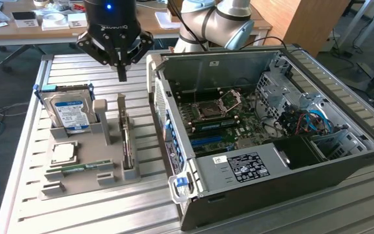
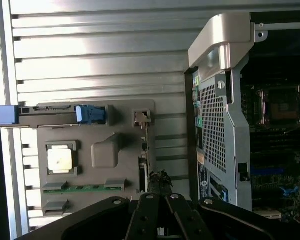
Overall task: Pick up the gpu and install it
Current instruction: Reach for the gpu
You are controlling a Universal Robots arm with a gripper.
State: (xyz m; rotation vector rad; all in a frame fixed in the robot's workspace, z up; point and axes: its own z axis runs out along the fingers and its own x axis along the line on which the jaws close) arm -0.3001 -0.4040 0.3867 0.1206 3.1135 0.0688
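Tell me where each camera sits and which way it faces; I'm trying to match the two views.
Exterior view: off the arm, high up, looking obliquely down at the slatted table, with the parts holder on the exterior view's left and the open computer case on its right; the arm and shut hand hang above the holder.
Wrist view: on the wrist, looking straight down past the hand.
Shared: parts holder, computer case, hand, and the gpu standing on edge in the holder.
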